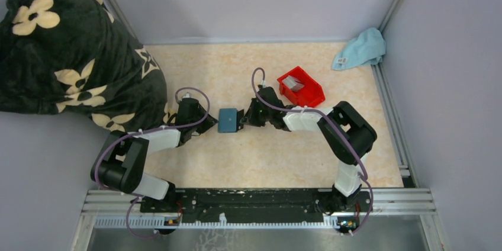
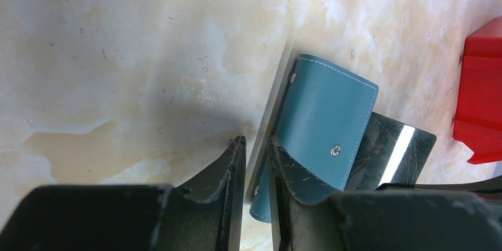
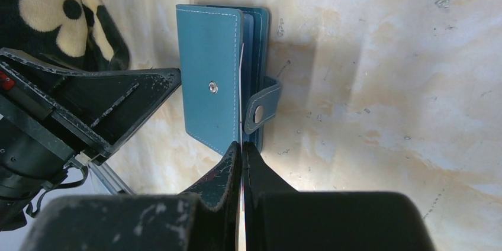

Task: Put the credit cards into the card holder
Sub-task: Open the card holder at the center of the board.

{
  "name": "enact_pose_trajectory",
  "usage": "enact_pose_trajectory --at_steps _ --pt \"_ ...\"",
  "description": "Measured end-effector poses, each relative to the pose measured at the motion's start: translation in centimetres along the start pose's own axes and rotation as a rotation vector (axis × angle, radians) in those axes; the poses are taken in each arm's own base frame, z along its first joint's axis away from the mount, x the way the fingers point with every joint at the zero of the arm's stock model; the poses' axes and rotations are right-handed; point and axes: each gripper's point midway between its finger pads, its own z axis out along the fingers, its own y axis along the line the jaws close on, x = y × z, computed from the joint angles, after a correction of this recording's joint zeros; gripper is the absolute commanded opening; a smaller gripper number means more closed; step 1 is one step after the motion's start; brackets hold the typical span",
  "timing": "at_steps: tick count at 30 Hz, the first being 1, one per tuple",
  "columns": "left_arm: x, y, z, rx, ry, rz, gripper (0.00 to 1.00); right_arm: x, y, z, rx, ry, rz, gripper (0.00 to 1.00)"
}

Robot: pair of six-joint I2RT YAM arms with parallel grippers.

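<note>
The teal card holder (image 1: pixel 227 120) lies mid-table between my two grippers. My left gripper (image 1: pixel 207 122) is part open around its left edge; in the left wrist view a thin grey-looking flap edge sits between the jaws of that gripper (image 2: pixel 256 144), beside the teal cover (image 2: pixel 325 115). My right gripper (image 1: pixel 243 118) is shut on a credit card seen edge-on (image 3: pixel 242 144), which runs into the card holder (image 3: pixel 210 85) between its layers. That card shows dark and shiny (image 2: pixel 393 147) sticking out of the holder. More grey cards (image 1: pixel 294 83) lie in the red bin.
The red bin (image 1: pixel 308 92) stands just behind my right arm. A light blue cloth (image 1: pixel 360 48) lies at the back right corner. A black floral blanket (image 1: pixel 65 50) covers the left side, close to my left arm. The holder's strap with its snap (image 3: pixel 260 112) hangs loose.
</note>
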Motion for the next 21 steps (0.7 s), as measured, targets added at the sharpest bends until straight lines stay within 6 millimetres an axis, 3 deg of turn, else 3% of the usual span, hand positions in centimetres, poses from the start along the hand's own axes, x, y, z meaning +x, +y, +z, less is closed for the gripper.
enact_pose_trajectory --at_steps 14,21 --pt "0.02 -0.01 0.04 0.001 0.001 0.0 0.27 -0.3 0.73 0.14 -0.04 -0.009 0.009 0.0" --pt "0.02 -0.13 0.11 0.008 0.002 0.0 0.27 0.36 -0.11 0.57 -0.044 0.0 0.023 0.0"
